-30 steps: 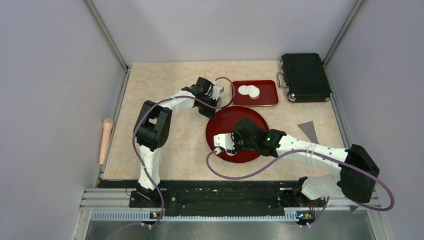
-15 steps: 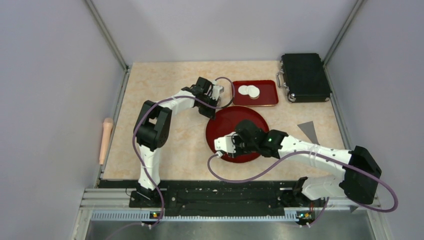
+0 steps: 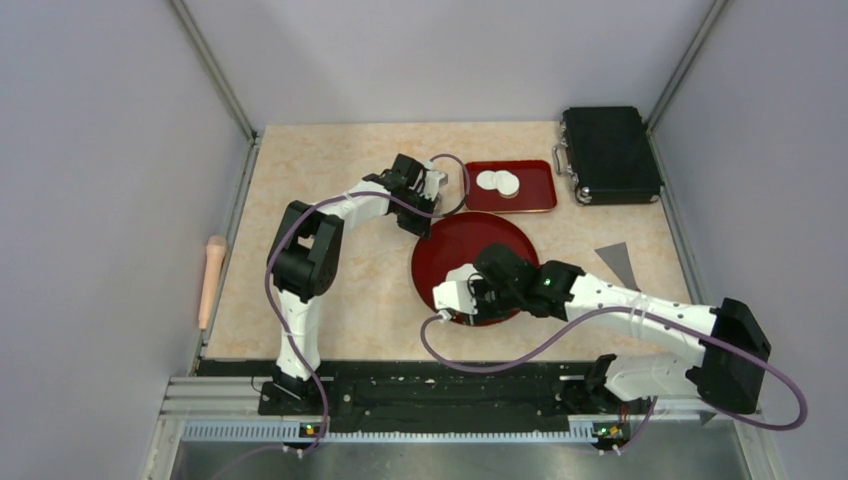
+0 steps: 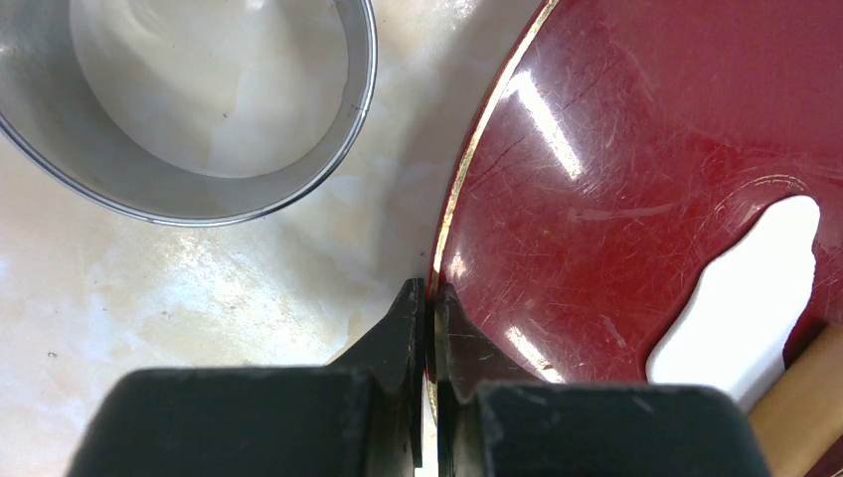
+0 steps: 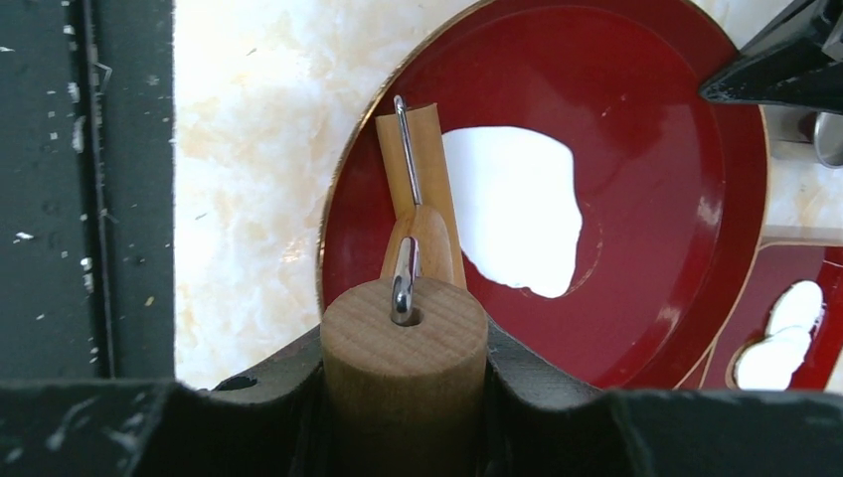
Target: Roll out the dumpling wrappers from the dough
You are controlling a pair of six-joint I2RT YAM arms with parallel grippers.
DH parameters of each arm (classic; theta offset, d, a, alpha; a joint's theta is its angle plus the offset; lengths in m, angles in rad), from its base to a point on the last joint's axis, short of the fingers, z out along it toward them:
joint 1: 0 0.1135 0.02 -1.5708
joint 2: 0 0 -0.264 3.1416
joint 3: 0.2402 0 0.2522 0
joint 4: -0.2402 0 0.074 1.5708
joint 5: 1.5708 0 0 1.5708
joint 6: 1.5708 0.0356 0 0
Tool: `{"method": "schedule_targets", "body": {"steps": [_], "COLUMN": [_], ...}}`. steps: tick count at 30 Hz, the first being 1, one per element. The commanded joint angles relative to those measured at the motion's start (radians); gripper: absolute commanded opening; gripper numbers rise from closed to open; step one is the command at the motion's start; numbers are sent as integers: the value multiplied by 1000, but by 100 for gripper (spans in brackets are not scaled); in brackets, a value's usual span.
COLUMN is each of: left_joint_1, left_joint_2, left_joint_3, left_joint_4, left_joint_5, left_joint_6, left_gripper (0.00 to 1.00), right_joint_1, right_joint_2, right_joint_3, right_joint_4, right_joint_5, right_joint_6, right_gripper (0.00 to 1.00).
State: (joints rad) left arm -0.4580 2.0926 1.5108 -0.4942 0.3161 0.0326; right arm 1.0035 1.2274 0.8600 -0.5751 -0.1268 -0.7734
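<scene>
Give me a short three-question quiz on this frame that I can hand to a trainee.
1. True or false: the left gripper is shut on the rim of the round red plate.
2. What does the right gripper hold over that plate? A a spoon; B a wooden roller; C a knife.
3. How many dumpling wrappers lie in the rectangular red tray?

Key: 1 true; 2 B; 3 three.
</scene>
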Motion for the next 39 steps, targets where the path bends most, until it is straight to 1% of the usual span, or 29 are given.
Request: {"method": "schedule_targets", "body": {"steps": [1, 5, 8, 10, 13, 15, 19, 22, 24, 27, 31, 32, 33, 34, 37, 39], "left_joint_1": [5, 6, 6, 6, 8, 9, 20, 27, 29, 33, 36, 37, 36, 37, 41, 42], "left_joint_2": [33, 34, 30, 22, -1, -20, -41, -42, -41, -45, -56, -61, -66, -72, -93, -108], "left_joint_3": [-28, -26, -25, -22, -23, -25, -30, -27, -22, -20, -17, -16, -17, -18, -22, -26], "left_joint_4": [-1, -1, -4, -8, -16, -17, -18, -23, -26, -27, -36, -37, -37, -37, -37, -36], "left_joint_5": [-68, -70, -78, -91, -118, -145, -159, -161, -166, -161, -153, -153, -153, -150, -131, -129], "left_joint_6": [33, 31, 32, 30, 35, 46, 58, 61, 66, 68, 73, 74, 74, 76, 79, 82], "left_gripper": [0, 0, 0, 0, 0, 0, 0, 0, 0, 0, 0, 1, 7, 15, 39, 49], "right_joint_1": [23, -6, -59, -109, -166, -203, -316, -394, -447, -509, -516, -517, -517, -517, -517, -517], "right_joint_2": [-20, -86, -158, -204, -266, -302, -365, -381, -388, -389, -387, -384, -376, -373, -380, -392], "right_joint_3": [13, 58, 96, 117, 102, 59, -65, -197, -268, -328, -380, -392, -402, -411, -411, -403], "right_joint_4": [-216, -131, -55, -10, 65, 128, 241, 388, 468, 500, 498, 504, 504, 496, 424, 377], "right_joint_5": [-79, 82, 219, 282, 400, 466, 515, 589, 605, 560, 544, 545, 544, 538, 476, 429], "right_joint_6": [60, 75, 63, 52, 24, -4, -24, -73, -99, -84, -64, -63, -59, -55, -30, -14], "right_gripper": [0, 0, 0, 0, 0, 0, 0, 0, 0, 0, 0, 0, 0, 4, 24, 36]}}
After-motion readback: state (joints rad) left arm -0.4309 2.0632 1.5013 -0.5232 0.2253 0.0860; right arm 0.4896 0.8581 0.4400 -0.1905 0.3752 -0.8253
